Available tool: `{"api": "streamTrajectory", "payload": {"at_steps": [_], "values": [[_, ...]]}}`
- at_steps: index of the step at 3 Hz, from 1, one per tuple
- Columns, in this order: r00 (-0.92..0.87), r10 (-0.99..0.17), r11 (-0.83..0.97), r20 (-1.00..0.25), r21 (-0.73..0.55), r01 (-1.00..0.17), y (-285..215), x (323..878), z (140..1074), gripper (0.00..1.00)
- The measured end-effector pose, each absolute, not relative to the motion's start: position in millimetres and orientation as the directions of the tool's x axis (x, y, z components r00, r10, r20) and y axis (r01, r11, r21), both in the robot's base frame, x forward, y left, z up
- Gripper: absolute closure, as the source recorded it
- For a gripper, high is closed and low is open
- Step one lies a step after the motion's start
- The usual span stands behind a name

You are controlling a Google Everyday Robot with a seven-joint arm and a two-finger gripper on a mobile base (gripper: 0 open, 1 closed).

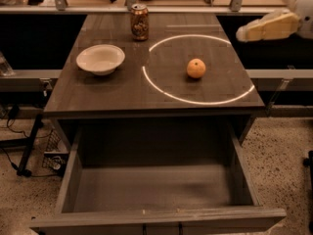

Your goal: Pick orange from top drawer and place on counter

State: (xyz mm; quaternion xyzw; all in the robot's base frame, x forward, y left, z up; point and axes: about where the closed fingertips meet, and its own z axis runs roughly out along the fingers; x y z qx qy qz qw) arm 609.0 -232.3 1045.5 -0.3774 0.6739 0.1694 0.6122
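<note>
The orange [196,68] sits alone on the counter [122,89], inside the glowing white circle, near its middle. The top drawer [154,189] stands pulled open below the counter's front edge, and nothing shows on its flat grey bottom. My gripper [244,33] is at the upper right, off the counter's right edge and above its height, well apart from the orange. It holds nothing.
A cream bowl [100,58] stands on the counter's left side. A soda can [139,22] stands upright near the back edge. Metal rails run along both sides of the counter. Speckled floor lies on either side of the drawer.
</note>
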Motion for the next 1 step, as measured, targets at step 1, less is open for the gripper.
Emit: {"api": "streamTrajectory", "payload": {"at_steps": [1], "values": [[0.06, -0.286, 0.668, -0.956, -0.244, -0.703, -240.2, 603.5, 1060.0, 0.0]]}}
